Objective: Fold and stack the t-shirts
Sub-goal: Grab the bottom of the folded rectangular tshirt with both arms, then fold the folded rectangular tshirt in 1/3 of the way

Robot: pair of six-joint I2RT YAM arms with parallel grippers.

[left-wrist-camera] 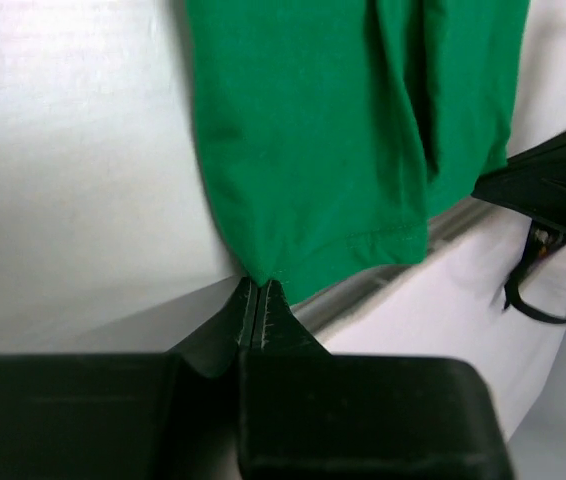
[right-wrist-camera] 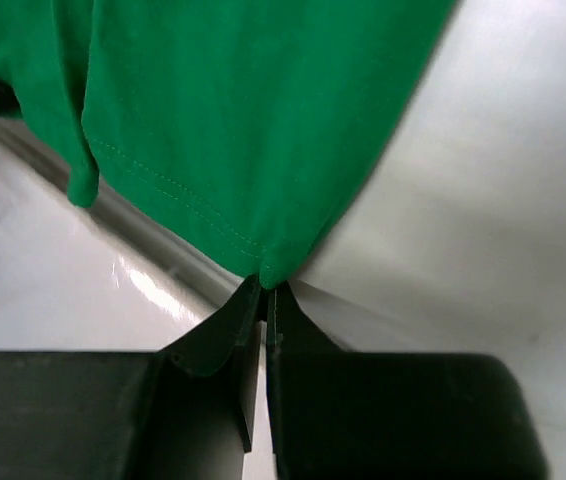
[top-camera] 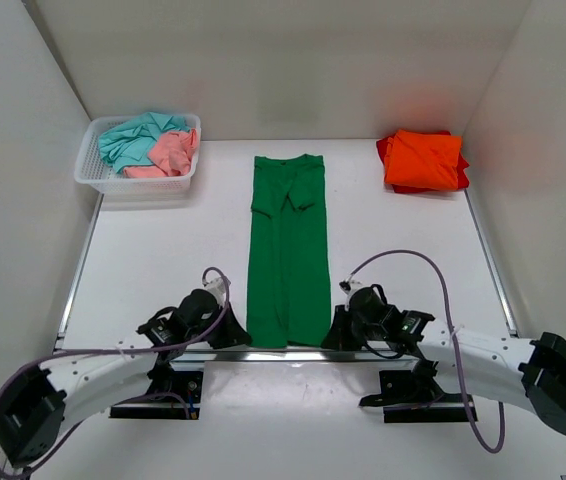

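The green t-shirt (top-camera: pixel 288 250) lies on the table as a long narrow strip, sleeves folded in, collar at the far end and hem at the near edge. My left gripper (top-camera: pixel 240 338) is shut on the hem's near left corner (left-wrist-camera: pixel 263 272). My right gripper (top-camera: pixel 331 338) is shut on the hem's near right corner (right-wrist-camera: pixel 273 272). A folded orange t-shirt (top-camera: pixel 423 160) sits at the far right. Teal (top-camera: pixel 133 135) and pink (top-camera: pixel 171 153) t-shirts lie crumpled in the basket.
The white mesh basket (top-camera: pixel 103 180) stands at the far left corner. A metal rail (top-camera: pixel 263 355) runs along the table's near edge under the hem. White walls close in on the left, back and right.
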